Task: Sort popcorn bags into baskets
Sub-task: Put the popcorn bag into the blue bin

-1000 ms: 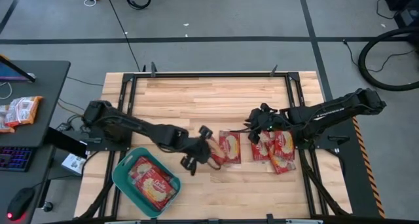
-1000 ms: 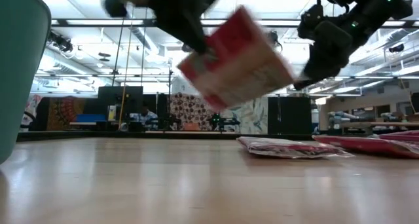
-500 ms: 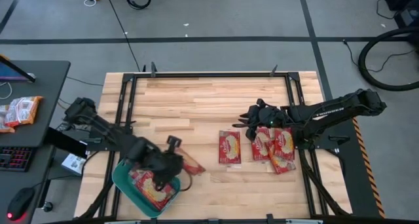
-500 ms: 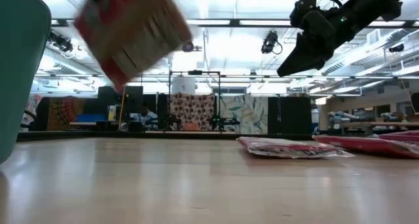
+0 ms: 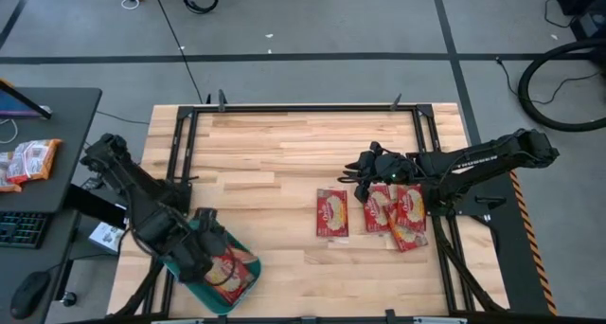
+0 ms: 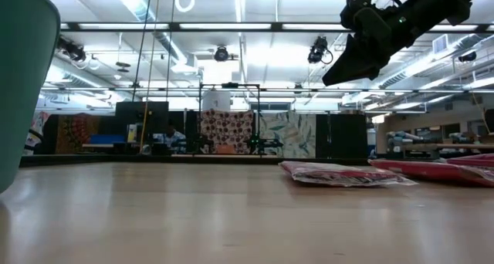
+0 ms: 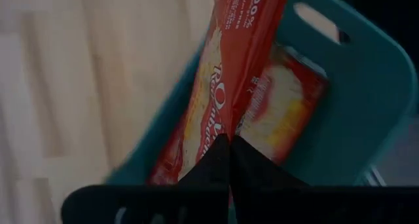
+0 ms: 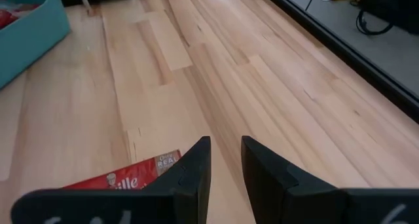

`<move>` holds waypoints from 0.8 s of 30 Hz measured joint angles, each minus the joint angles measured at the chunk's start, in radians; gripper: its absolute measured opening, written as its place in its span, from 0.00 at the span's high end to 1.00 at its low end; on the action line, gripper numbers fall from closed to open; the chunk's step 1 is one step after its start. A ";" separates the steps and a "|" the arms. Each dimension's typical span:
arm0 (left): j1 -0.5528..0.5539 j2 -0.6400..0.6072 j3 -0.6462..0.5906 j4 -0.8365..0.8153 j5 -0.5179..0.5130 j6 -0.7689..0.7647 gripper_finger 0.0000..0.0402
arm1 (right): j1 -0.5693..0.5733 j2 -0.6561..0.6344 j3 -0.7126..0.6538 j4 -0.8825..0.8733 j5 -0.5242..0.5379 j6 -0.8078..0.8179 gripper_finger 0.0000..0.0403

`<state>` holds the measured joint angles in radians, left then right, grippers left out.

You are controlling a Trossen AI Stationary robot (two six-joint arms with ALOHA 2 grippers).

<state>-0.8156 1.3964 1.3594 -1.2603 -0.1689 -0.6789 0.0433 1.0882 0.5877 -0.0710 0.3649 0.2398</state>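
While the left hand (image 5: pixel 194 258) hangs over the teal basket (image 5: pixel 178 261) at the counter's (image 5: pixel 303 144) near left corner, its fingers are pressed together on the edge of a red popcorn bag (image 7: pixel 229 86), which hangs tilted down into the basket above another bag (image 7: pixel 285 109) lying flat inside. From above, the basket shows red packets (image 5: pixel 227 272) in its near half, partly hidden by the arm. The right hand (image 5: pixel 363 172) hovers above the counter on the right side, raised clear of the wood (the low view shows it (image 6: pixel 363 48) well up in the air), with its two fingers (image 8: pixel 193 165) slightly spread and nothing between them. Just below and beside it lie the remaining bags: one on its own (image 5: pixel 331 213) near the counter's middle, and a small overlapping group (image 5: pixel 402 215) just to its right, near the counter's right edge. In the right wrist view a corner of a red bag (image 8: pixel 127 177) shows beside the fingers, and the basket's rim (image 8: pixel 33 27) sits well apart across the bare wood. Off the counter to the left, a dark side desk (image 5: pixel 52 125) carries a paler orange-and-white packet (image 5: pixel 28 161)
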 joint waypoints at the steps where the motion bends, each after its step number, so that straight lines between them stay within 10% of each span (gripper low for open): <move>1: -0.015 0.000 0.000 -0.004 0.011 -0.013 1.00 | 0.000 0.000 0.000 0.003 0.000 0.000 0.78; 15: -0.093 0.127 -0.025 -0.013 0.029 -0.081 0.98 | 0.000 0.000 0.000 0.009 0.000 -0.007 0.78; 24: -0.091 0.159 -0.021 0.006 0.264 -0.256 0.70 | 0.000 0.000 0.000 0.009 -0.016 -0.007 0.78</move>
<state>-0.9063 1.5557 1.3379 -1.2542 0.0947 -0.9352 0.0433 1.0882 0.5877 -0.0617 0.3485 0.2329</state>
